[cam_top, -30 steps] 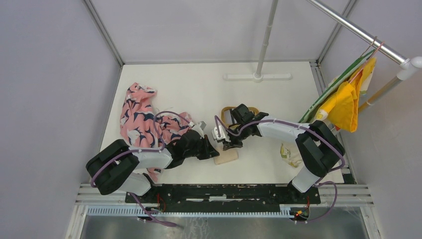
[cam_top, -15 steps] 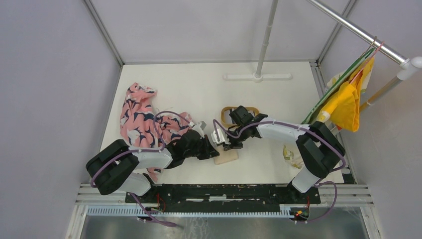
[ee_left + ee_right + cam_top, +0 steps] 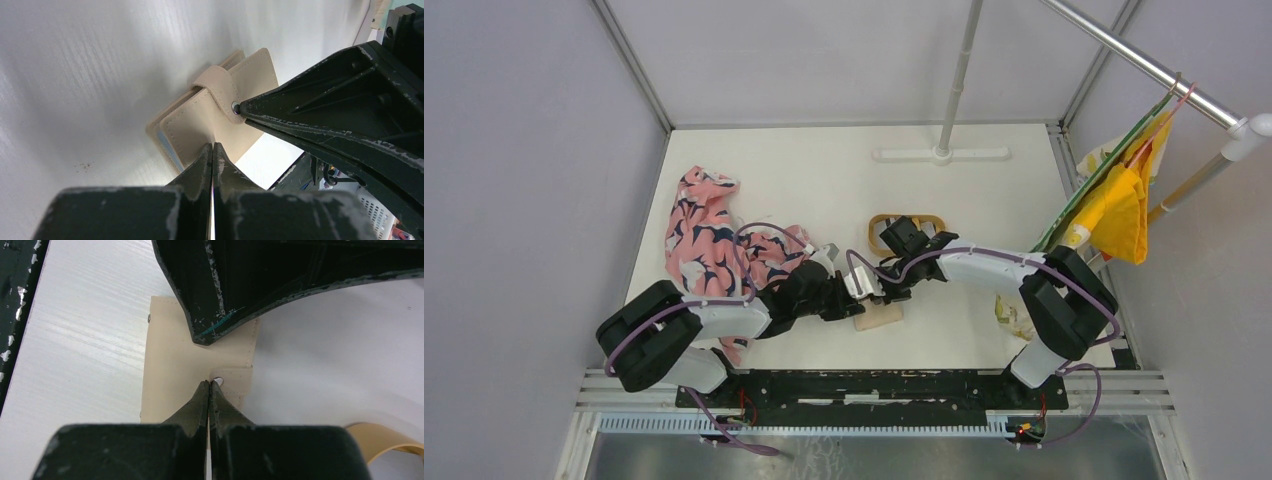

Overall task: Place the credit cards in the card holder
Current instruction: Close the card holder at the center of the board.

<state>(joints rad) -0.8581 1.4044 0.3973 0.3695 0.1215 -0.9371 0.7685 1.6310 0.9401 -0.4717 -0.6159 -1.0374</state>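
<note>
The card holder point(image 3: 882, 318) is a folded tan wallet lying on the white table between the two arms. It also shows in the left wrist view point(image 3: 200, 120) and the right wrist view point(image 3: 170, 370). Its tan tab point(image 3: 220, 87) with a metal snap point(image 3: 218, 380) lies over the cover, and a grey-blue inner edge point(image 3: 164, 145) shows at one side. My left gripper point(image 3: 213, 146) is shut, with its tips on the cover. My right gripper point(image 3: 209, 383) is shut, with its tips at the snap on the tab. No credit cards are in view.
An oval wooden-rimmed tray point(image 3: 931, 221) sits just behind the right gripper. A pink patterned cloth point(image 3: 709, 235) lies at the left. A white pole stand point(image 3: 942, 152) is at the back, yellow cloth point(image 3: 1119, 210) hangs at the right, and a small crumpled item point(image 3: 1004, 310) lies near the right arm.
My right gripper has turned a little and stayed at the wallet's tab. The left arm and the wallet have stayed where they were.
</note>
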